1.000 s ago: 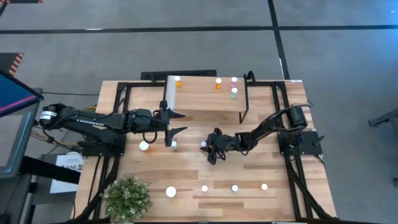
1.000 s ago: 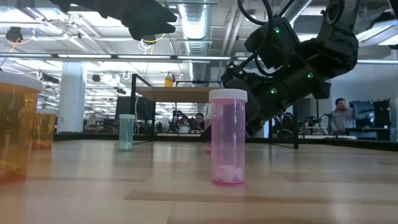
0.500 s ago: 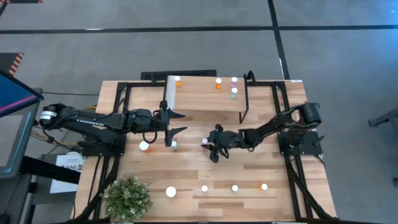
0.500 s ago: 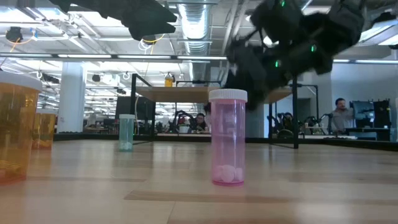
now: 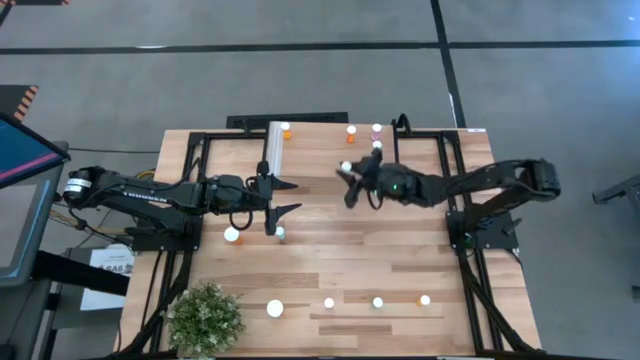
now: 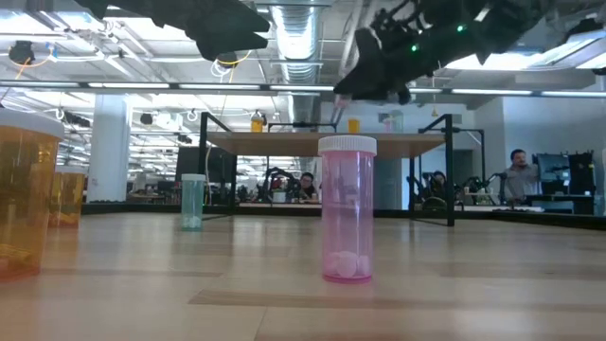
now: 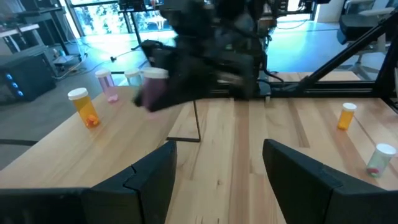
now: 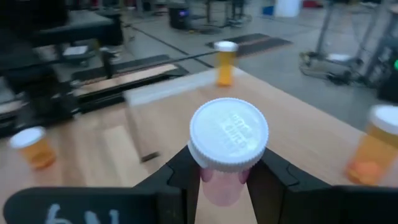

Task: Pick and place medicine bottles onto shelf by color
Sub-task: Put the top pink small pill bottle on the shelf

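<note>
- The table (image 5: 300,265) is seen filling the middle of the high view, with both dark arms reaching in from its sides.
- The shelf (image 5: 320,155) is found along the table's upper edge in the high view; in the low view its top is seen at centre frame on thin black legs.
- The left gripper (image 5: 280,198) is held left of centre in the high view, just below the shelf's lower left edge; its fingers (image 7: 305,168) are spread wide and nothing is held between them.
- The right gripper (image 5: 350,178) is stretched in from the right, raised over the shelf's lower right part; its fingers are clamped on a pink bottle (image 8: 227,149), whose white cap faces the wrist camera.
- A plant (image 5: 205,318) is set at the table's lower left corner.
- A large orange bottle (image 6: 24,194) is seen at the left edge of the low view, with a second orange one (image 6: 64,194) just behind it.
- A second pink bottle (image 6: 347,208) is stood upright at centre in the low view, pills showing at its bottom.
- A green bottle (image 5: 280,233) is stood just below the left gripper in the high view.
- Four small bottles (image 5: 350,132) are stood on the shelf, three at its upper right and an orange one at its upper left.
- A row of small bottles (image 5: 377,302) is lined along the table's lower part.
</note>
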### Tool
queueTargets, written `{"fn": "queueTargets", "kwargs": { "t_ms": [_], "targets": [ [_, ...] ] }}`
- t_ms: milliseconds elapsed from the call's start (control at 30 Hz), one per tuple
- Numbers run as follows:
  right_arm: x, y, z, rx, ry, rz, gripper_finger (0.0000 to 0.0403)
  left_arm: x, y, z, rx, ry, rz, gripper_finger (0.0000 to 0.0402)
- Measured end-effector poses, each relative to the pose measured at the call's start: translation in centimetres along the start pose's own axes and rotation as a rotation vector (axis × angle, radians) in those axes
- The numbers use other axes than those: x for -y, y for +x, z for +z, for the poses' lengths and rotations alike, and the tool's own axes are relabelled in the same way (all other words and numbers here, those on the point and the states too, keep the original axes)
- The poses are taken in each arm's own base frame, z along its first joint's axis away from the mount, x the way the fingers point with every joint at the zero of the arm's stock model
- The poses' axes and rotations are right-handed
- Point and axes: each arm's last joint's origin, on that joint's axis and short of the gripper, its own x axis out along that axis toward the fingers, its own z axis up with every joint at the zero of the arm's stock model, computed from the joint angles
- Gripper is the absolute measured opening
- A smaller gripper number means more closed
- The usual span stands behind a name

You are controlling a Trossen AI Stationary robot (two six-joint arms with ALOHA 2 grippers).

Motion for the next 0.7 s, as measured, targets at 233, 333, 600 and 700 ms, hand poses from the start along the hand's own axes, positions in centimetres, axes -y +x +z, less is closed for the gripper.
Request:
{"fn": "queueTargets", "kwargs": {
  "t_ms": [233,333,600,700],
  "targets": [
    [3.3,1.8,-1.1,-0.061,0.086,-0.129,0.0129,0.0,0.0,0.0,0.0,0.0,0.0,0.0229],
    [4.0,2.3,-1.3,-0.062,0.108,-0.154,0.0129,0.0,0.0,0.0,0.0,0.0,0.0,0.0229],
    [4.8,2.3,-1.4,-0.083,0.101,-0.178,0.0135,0.0,0.0,0.1,0.01,-0.002,0.002,0.0229],
    [4.7,2.3,-1.4,-0.089,0.1,-0.17,0.0141,0.0,0.0,0.1,0.012,-0.002,0.002,0.0229]
  ]
}}
